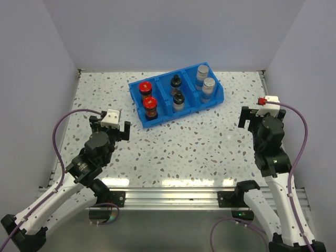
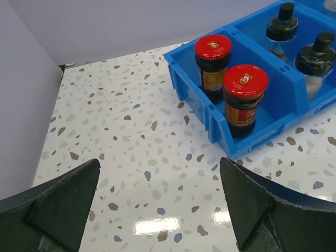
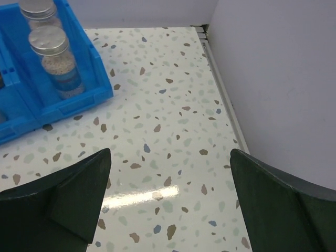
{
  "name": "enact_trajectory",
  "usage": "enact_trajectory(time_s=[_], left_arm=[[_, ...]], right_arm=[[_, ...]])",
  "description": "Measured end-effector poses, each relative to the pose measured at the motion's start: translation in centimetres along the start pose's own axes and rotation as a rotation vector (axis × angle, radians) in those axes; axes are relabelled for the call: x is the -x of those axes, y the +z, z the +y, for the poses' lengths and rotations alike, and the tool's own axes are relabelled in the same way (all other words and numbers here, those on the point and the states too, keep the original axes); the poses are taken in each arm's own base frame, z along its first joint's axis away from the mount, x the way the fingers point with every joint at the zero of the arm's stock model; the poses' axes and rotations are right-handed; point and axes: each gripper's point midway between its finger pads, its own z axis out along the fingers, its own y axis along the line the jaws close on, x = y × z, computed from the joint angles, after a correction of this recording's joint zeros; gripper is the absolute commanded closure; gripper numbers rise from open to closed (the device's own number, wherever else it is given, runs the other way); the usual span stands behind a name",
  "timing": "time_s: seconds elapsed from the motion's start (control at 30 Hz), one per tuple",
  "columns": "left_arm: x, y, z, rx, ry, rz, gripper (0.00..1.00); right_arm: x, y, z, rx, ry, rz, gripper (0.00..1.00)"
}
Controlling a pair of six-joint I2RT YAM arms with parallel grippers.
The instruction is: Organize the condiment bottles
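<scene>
The left gripper hangs well above the speckled white terrazzo-pattern table at its near left. Its two dark fingers are spread wide, with nothing between them and only bare tabletop showing in the gap. The right gripper is in the same state at the near right of the table, close to the right-hand wall: its jaws are parted wide, it grips nothing, and it touches nothing that can be seen. All six condiment bottles stand upright in the blue three-compartment plastic bin, which sits askew toward the far middle of the table, well apart from both grippers. In the overhead view, the left compartment holds the two round red-capped jars with dark contents, the farther one just behind the nearer one. The middle compartment holds the two black-capped clear glass jars, again one behind and one in front. The right compartment holds the two silver-capped jars with white and blue labels, the farther close beside the nearer. From the left wrist, the red-capped pair is off to the upper right past the bin's near corner. From the right wrist, the silver-capped pair is off to the upper left, and the nearer jar shows pale grainy contents above its blue label band.
</scene>
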Motion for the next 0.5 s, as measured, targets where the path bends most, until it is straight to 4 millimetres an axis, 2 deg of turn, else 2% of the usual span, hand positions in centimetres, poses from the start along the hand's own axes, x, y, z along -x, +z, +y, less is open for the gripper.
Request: enact_trajectory(time_s=[0.3,0.5], left_arm=[[0.0,0.0,-0.2,-0.011,-0.001,-0.002,0.0],[0.1,0.0,-0.4,-0.023,-0.001,-0.003,0.0]], right_arm=[[-4.6,0.7,-1.6,-0.127,0.011,0.089,0.01],[-4.7,0.6,-2.6,-0.172,0.034,0.08,0.01]])
